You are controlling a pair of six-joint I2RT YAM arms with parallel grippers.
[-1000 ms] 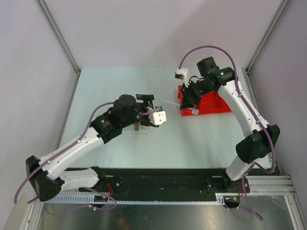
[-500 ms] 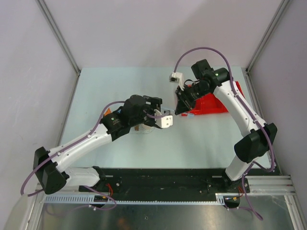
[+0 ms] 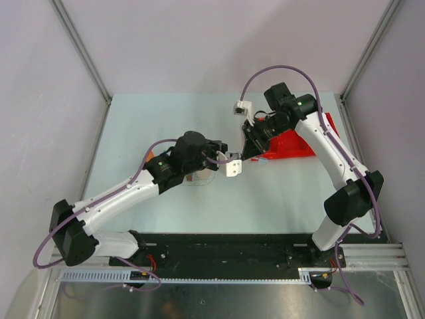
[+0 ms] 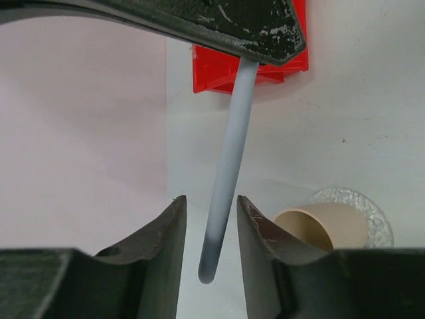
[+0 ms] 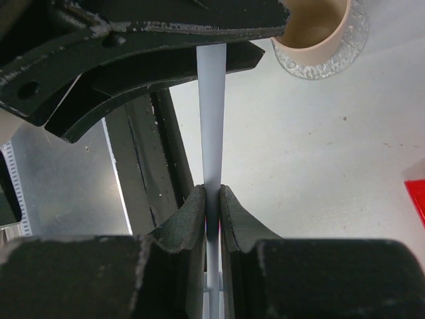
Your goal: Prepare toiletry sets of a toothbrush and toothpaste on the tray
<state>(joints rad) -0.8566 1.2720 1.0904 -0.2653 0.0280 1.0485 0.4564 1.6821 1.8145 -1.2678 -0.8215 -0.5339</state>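
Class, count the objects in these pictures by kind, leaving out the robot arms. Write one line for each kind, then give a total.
Toothbrush: 1
Beige cup: 1
Clear tray: 1
Red bin: 1
Orange object: 1
Total: 5

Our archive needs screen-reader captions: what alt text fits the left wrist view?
A pale blue toothbrush, gripped at its upper end by the right gripper, hangs with its free end between the open fingers of the left gripper. Behind, a beige cup stands on the clear tray; a red bin lies farther off.
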